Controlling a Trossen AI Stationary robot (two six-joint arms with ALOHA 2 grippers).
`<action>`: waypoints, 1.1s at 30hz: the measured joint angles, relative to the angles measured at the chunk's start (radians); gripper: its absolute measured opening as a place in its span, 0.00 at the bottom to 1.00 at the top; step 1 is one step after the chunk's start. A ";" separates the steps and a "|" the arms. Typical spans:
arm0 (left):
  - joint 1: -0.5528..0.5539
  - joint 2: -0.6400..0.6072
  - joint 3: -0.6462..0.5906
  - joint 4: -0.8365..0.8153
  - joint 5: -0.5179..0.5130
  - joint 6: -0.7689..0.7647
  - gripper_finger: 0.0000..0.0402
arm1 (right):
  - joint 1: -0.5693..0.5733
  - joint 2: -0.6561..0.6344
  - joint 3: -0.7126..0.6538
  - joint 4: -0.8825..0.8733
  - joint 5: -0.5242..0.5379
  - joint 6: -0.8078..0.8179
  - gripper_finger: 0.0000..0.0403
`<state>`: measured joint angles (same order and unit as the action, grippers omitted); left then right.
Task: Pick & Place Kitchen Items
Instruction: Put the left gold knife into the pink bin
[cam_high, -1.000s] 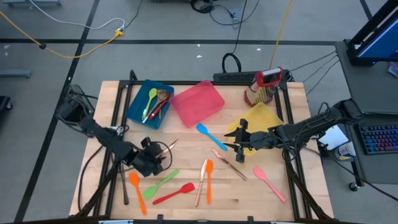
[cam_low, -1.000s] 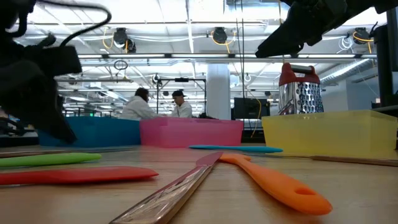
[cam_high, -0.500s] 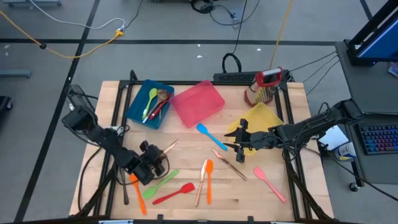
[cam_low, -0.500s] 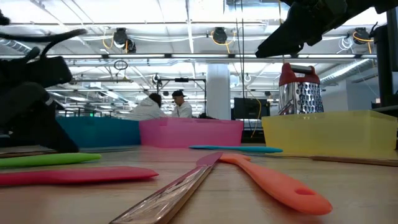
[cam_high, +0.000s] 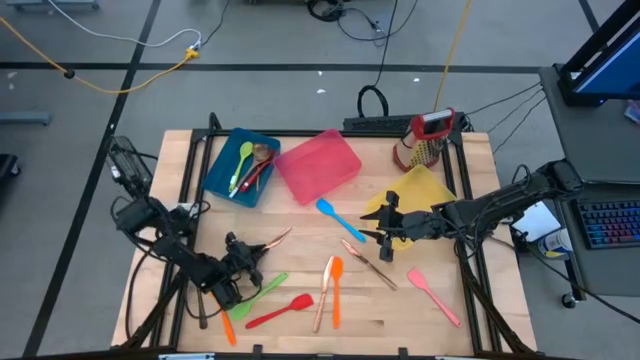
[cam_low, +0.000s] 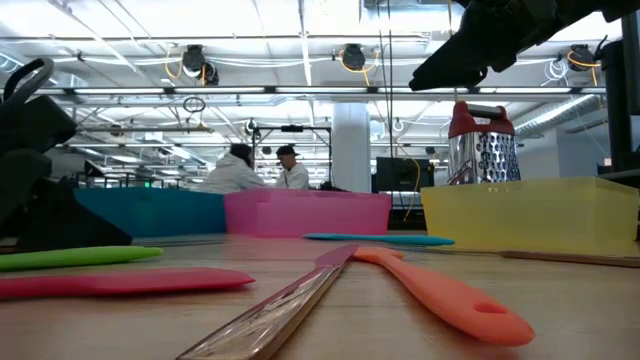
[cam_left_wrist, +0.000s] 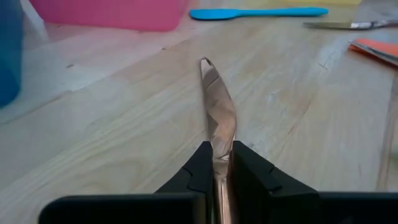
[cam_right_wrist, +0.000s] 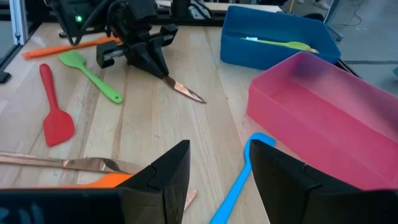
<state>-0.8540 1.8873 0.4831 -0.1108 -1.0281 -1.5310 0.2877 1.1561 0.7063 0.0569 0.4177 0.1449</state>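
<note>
- My left claw (cam_high: 240, 262) sits low over the worktop (cam_high: 300, 215) in its front-left part, and my wrist camera shows its two fingers pressed onto the handle end of a copper knife (cam_left_wrist: 217, 115), so I read it as clamped on that knife.
- The knife runs straight out from between the fingers along the claw's own line; its handle is hidden in the grip and its blade tip points away from the claw.
- From above, the knife's long axis lies on a diagonal, the tip aimed toward the worktop's back-right, roughly at the pink bin (cam_high: 318, 165).
- The right wrist camera shows the blade (cam_right_wrist: 183, 91) sloping down, with its tip at or just above the wood; I cannot tell whether it is touching.
- The blue bin (cam_high: 240, 165), which already holds a few utensils, lies toward the back-left corner, nearer my left arm than my right. I judge the coming move to be the left claw opening again, low near this same spot.
- My right claw (cam_right_wrist: 214, 168) waits with fingers apart, near the centre-right of the worktop beside the yellow bin (cam_high: 425, 190), well away from the knife.
- A green spatula (cam_high: 262, 290) and a red spatula (cam_high: 285, 310) lie just beside the left claw toward the front edge.
</note>
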 joint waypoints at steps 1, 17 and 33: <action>0.000 0.000 0.000 0.002 -0.001 -0.001 0.10 | 0.000 0.000 0.000 0.006 0.000 0.000 0.40; 0.052 -0.022 -0.003 0.177 -0.063 0.120 0.10 | 0.000 0.000 0.000 0.052 0.000 -0.034 0.40; 0.189 -0.021 -0.003 0.592 -0.067 0.591 0.11 | 0.000 0.000 0.000 0.051 0.000 -0.034 0.40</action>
<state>-0.6646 1.8659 0.4797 0.4808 -1.0956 -0.9399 0.2874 1.1557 0.7063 0.1081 0.4175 0.1108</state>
